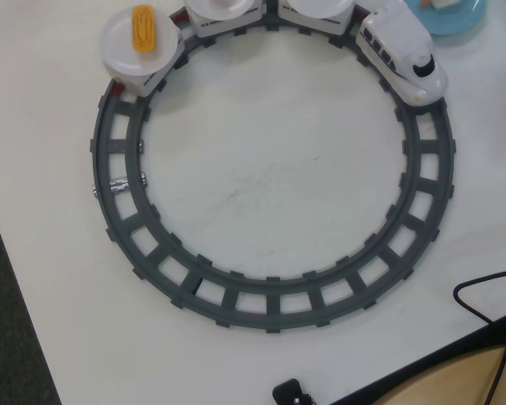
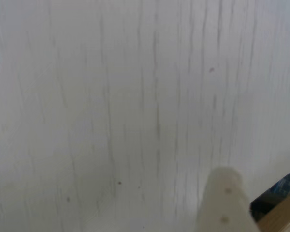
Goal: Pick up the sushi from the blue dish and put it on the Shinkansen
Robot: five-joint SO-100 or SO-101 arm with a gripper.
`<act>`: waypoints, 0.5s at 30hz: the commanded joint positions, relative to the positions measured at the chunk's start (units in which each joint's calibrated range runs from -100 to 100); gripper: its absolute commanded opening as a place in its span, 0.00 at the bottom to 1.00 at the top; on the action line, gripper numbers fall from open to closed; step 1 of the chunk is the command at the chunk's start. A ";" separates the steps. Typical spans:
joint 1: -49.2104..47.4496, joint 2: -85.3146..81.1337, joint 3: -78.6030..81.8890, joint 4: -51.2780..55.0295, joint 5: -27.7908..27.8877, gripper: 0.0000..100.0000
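In the overhead view the blue dish sits at the top right edge, a sushi barely showing on it, just beside the Shinkansen on the grey track. A yellow piece lies on 1 white plate. The wrist view shows only 1 pale finger over the white table; I cannot tell the gripper's state.

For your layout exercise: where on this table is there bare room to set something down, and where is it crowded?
Free: the table inside the grey track, and the strip left of the ring. Crowded: the top edge, where the Shinkansen, its plate cars, one carrying an orange piece, and the blue dish cluster. A black cable lies at lower right.
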 commanded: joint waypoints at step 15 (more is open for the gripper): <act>0.10 -1.03 -5.64 -1.10 -0.40 0.23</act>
